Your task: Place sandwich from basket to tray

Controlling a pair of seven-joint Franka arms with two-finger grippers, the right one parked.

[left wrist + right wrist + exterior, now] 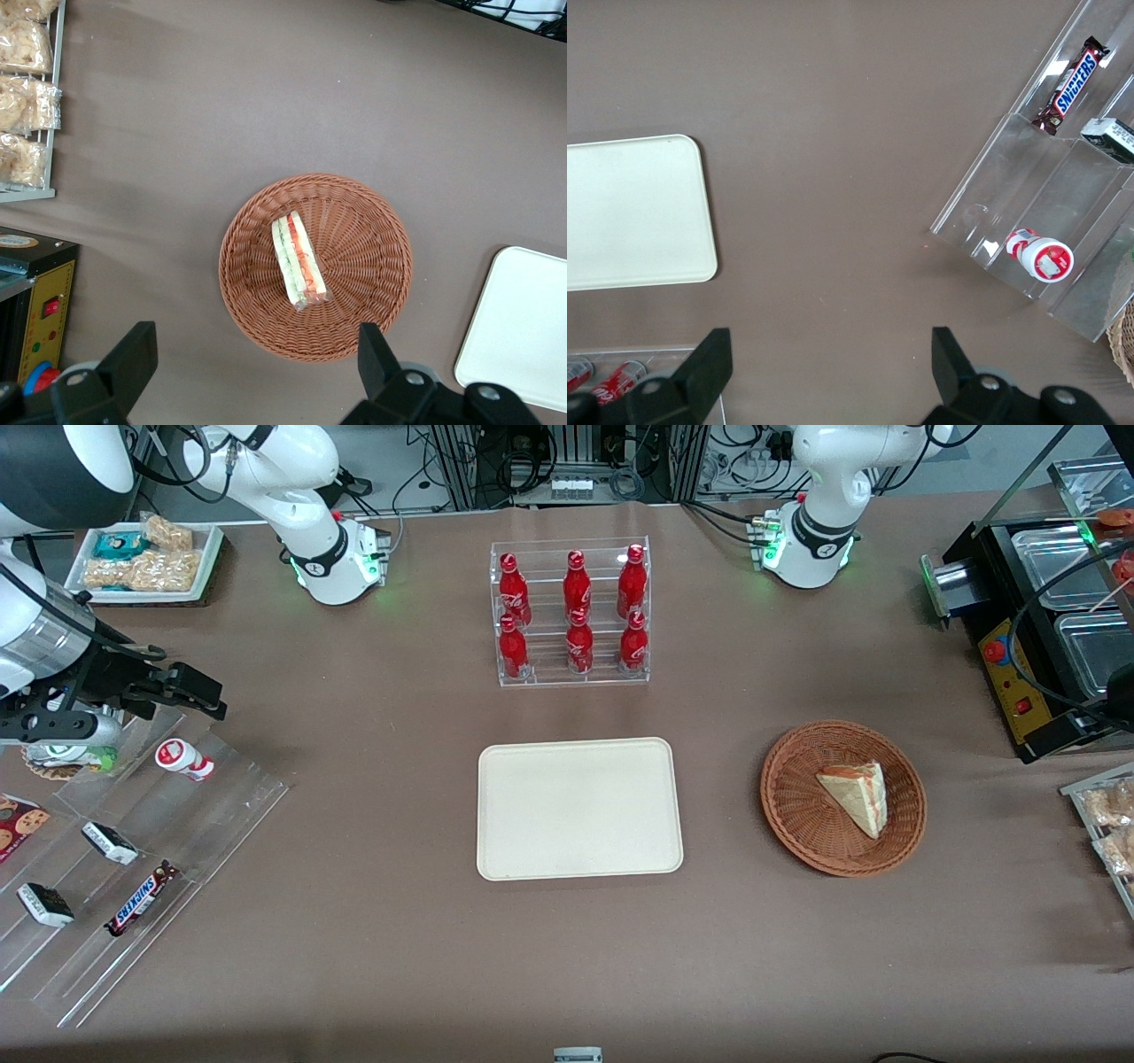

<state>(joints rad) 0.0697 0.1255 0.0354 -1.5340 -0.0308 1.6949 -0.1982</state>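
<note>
The triangular white-bread sandwich [299,261] was standing on edge in the round reddish-brown wicker basket [372,221], untouched. The gripper [252,367] was hung high above it, fingers [133,354] spread wide, probably for lining up. The cream rectangular tray [580,808] sat bare nearby on the brown worktop [372,921].

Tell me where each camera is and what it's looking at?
Front view: high above the table's front edge, looking down on the tray, basket, sandwich and both arms' bases.
Left wrist view: on the working arm, looking straight down at the basket and sandwich; the open gripper hangs high over the basket.
Right wrist view: on the parked arm, looking down at the tray and a clear snack rack; its own fingers show.
All three views share the tray.
</note>
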